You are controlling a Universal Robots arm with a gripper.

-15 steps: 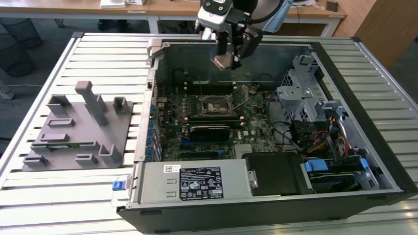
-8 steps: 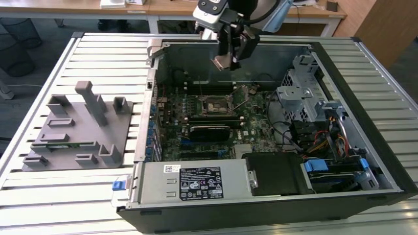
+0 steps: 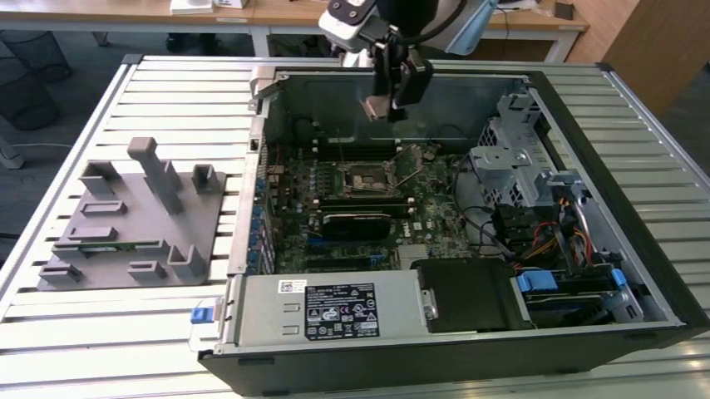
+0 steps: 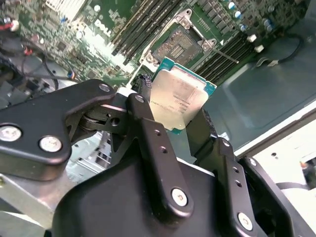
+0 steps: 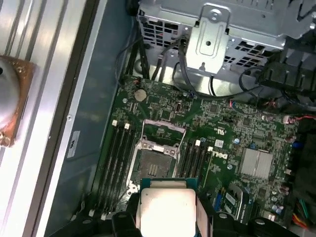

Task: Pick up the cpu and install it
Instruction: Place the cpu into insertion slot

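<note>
— How does our pincer (image 4: 175, 116) stand?
— We see it closed to the width of the cpu (image 4: 177, 101). Its two black fingers (image 4: 148, 128) clamp opposite edges, and the chip's silver top faces the second wrist camera.
— And in the exterior view?
— It hangs at twelve o'clock over the open case (image 3: 466, 362), with the chip clear of the motherboard (image 3: 427, 212).
— What does the case hold?
— We find the socket (image 3: 363, 177) at centre, uncovered, and the power supply (image 3: 327, 309) at six o'clock. At nine o'clock, outside it, a grey fixture plate (image 3: 122, 224) sits on the table (image 3: 133, 332).
</note>
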